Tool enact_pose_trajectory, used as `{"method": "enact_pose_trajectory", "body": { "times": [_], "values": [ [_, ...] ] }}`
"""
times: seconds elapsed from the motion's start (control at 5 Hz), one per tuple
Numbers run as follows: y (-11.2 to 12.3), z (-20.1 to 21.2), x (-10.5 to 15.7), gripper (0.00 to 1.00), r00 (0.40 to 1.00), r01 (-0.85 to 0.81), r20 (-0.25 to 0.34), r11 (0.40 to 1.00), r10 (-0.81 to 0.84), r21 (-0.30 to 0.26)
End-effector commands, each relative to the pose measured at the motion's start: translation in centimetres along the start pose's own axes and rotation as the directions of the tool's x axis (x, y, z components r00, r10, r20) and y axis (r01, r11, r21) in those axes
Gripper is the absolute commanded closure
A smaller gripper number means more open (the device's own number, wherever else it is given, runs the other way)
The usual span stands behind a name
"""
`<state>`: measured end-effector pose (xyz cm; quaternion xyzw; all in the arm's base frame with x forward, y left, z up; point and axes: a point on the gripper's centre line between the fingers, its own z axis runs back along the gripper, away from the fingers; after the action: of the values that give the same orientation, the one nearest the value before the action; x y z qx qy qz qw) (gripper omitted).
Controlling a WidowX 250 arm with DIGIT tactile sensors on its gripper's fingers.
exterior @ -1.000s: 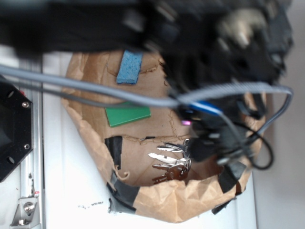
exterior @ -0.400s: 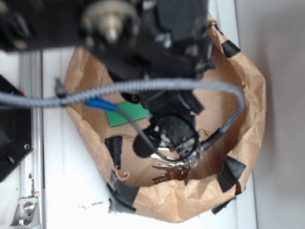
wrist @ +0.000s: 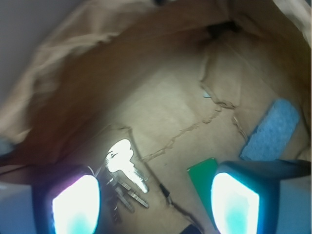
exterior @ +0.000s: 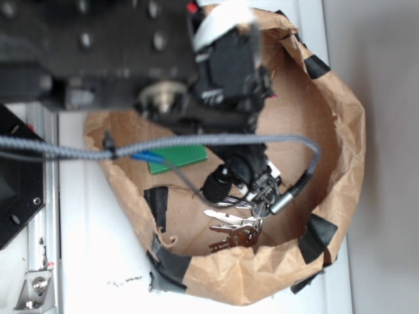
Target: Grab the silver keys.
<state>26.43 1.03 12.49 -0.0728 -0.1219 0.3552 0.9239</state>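
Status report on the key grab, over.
End effector open, low inside the paper bag. Silver keys loose on the floor by one finger, not gripped. Green block beside the other finger.

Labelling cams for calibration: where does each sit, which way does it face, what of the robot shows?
Exterior: overhead, facing down into the brown paper tray; blurred arm fills the top, gripper over the silver keys.
Wrist: on the gripper, facing down between its fingers; jaws apart.
Shared: silver keys, green block, tray. Blue sponge: wrist only.
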Motion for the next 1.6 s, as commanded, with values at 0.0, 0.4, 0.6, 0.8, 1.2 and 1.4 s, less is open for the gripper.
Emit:
{"method": "enact_pose_trajectory", "body": {
  "times": [0.0, 0.4, 0.6, 0.8, 1.2, 1.4],
  "values": [
    [0.2, -3.1, 0.2, 0.00, 0.996, -0.082, 0.045, 0.993, 0.078, 0.087],
    [-2.2, -3.2, -0.8, 0.00, 0.998, -0.060, -0.017, 0.998, 0.060, -0.014],
    [-3.6, -3.2, -1.5, 0.00, 1.000, -0.026, -0.006, 0.997, 0.025, -0.075],
    [-4.9, -3.6, -2.2, 0.00, 0.999, -0.032, -0.021, 0.994, 0.030, -0.106],
    [-5.9, -5.4, -2.5, 0.00, 0.996, -0.077, -0.052, 0.993, 0.072, -0.092],
    [-5.8, -6.2, -2.2, 0.00, 0.995, -0.088, -0.050, 0.993, 0.084, -0.077]
  ]
}}
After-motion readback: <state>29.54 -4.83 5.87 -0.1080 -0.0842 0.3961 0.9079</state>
